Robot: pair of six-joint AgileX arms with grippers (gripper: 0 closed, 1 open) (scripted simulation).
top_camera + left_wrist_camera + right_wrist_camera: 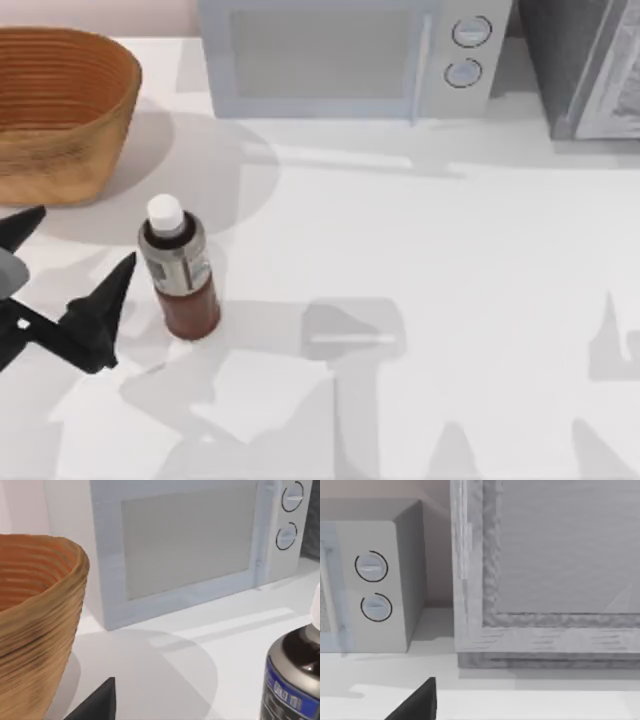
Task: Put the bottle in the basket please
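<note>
Woven tan wicker marks the basket point(55, 110) at the far left of the white tabletop point(420, 250) in the top view, its darker orange-brown inside facing up. Just in front of it, apart from its wall, the bottle point(178, 272) stands on the tabletop with its white cap toward the basket and its reddish-brown base nearer the front edge. My left gripper point(62, 262) sits at the left edge, its two dark fingers point(100, 310) spread wide, one tip just beside the bottle's left side and the other nearer the basket; nothing is between them. A pale microwave point(350, 55) stands along the back, with a grey cabinet point(585, 65) at the back right.

From the left wrist, the basket point(37, 625) rises close by with its ribbed side in shadow, the microwave point(190, 545) stands behind, and the bottle point(295, 680) shows its dark neck and a grey band with blue print. One dark fingertip point(97, 702) pokes in at the lower edge.

From the right wrist, the microwave's two dials point(372, 587) and the grey cabinet point(550, 575) sit ahead, and one dark fingertip point(417, 702) shows low down; whether my right gripper's fingers are spread or together I cannot tell.
</note>
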